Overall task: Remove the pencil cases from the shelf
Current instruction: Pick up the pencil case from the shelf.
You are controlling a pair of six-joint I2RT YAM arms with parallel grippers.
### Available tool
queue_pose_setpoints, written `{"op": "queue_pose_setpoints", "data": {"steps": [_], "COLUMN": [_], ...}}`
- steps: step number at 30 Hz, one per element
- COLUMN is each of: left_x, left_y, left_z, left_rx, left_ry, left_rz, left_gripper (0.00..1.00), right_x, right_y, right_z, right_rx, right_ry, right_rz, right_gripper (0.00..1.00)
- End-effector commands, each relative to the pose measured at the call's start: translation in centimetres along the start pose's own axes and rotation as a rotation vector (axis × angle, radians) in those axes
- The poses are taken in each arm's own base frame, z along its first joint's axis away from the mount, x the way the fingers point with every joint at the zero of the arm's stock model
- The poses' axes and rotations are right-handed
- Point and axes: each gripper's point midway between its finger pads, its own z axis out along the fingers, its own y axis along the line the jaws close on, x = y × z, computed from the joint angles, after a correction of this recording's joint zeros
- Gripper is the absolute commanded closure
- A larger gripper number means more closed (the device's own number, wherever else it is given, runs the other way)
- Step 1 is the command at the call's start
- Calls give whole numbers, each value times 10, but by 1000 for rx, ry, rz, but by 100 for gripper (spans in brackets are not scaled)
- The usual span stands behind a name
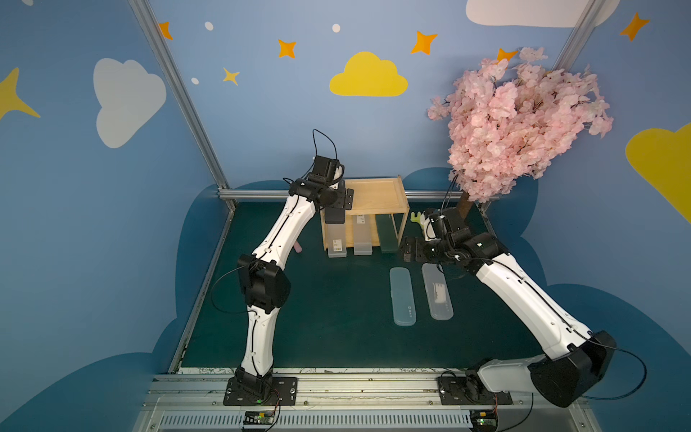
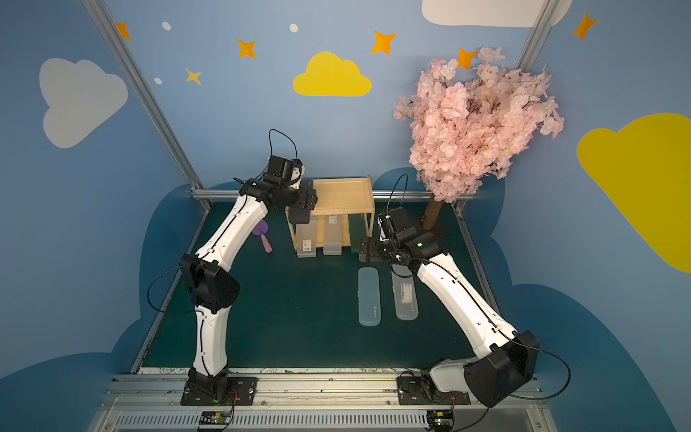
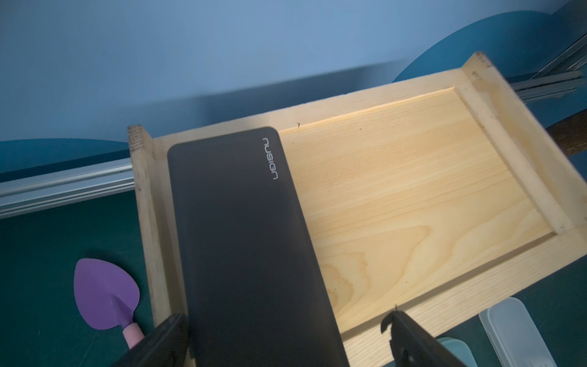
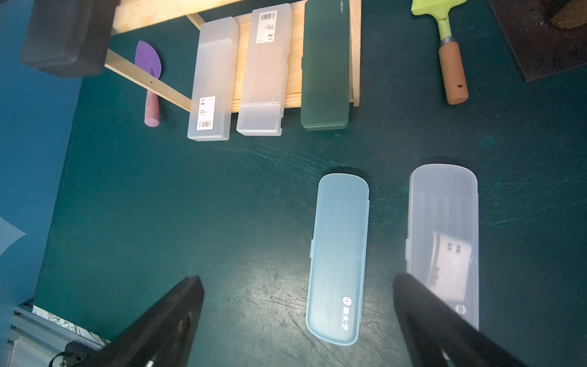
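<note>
— Right wrist view: what lay nearest?
— The right fingers [image 4: 165, 324], spread wide and empty, hung over the table [image 4: 158, 206]; the teal case [image 4: 338, 257] and clear case [image 4: 443, 222] lay side by side below them.
— Farther back?
— The outer frosted case [image 4: 211, 85], middle frosted case [image 4: 263, 79] and dark green case [image 4: 325, 63] jutted from the lower tier of the shelf [image 1: 377, 198].
— And on top?
— The black case [image 3: 247, 238] lay along the tray's edge, between the left fingers [image 3: 162, 343], which stood apart.

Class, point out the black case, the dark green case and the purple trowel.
black case [image 3: 251, 248], left wrist view, lid middle.
dark green case [image 4: 325, 66], right wrist view, lid middle.
purple trowel [image 3: 106, 294], left wrist view, blade.
</note>
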Motion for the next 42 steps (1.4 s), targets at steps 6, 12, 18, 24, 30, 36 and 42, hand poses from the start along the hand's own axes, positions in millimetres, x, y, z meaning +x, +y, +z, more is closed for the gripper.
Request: {"op": "queue_pose_setpoints", "data": {"steps": [6, 12, 18, 24, 30, 36, 42], "left_x": [7, 11, 15, 18, 18, 15, 8], "left_y": [10, 3, 1, 1, 3, -2, -9], "left_z": [9, 16, 19, 21, 22, 20, 5], "left_rx": [-51, -32, -46, -63, -78, -86, -90], "left_ry": [30, 47, 61, 75, 78, 71, 43], "left_rz": [-34, -34, -35, -33, -41, -30, -21], "left_gripper": [0, 0, 0, 3, 17, 23, 24], "right_x": [0, 0, 1, 6, 8, 9, 11], "right_y": [-3, -5, -8, -11, -12, -15, -17], "right_z": [-8, -8, -7, -3, -2, -2, -3], "right_rx": [-22, -22, -20, -17, -20, -16, -18], "right_ry": [-17, -13, -8, 7, 11, 11, 9], "right_rz": [16, 21, 26, 30, 33, 34, 36], "right_gripper": [2, 2, 2, 2, 2, 2, 2]}}
